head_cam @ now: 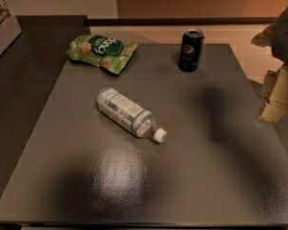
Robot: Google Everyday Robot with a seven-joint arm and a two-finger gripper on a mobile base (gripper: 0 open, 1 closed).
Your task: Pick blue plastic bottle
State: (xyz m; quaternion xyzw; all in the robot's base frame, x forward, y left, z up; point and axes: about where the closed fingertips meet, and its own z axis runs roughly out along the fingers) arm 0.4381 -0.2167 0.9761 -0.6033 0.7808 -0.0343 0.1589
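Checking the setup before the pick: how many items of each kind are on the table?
blue plastic bottle: 1
soda can: 1
green snack bag: 1
Total: 3
The gripper is beyond the right edge of the table, touching none of them.

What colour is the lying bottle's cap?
White bottle cap, camera view; tool at the right edge.

The dark table point(206, 176) carries the blue plastic bottle point(127, 113) lying on its side mid-table, a green snack bag point(102, 51) flat at back left and an upright soda can point(191, 50) at the back, with the gripper point(277, 98) beside its right edge.
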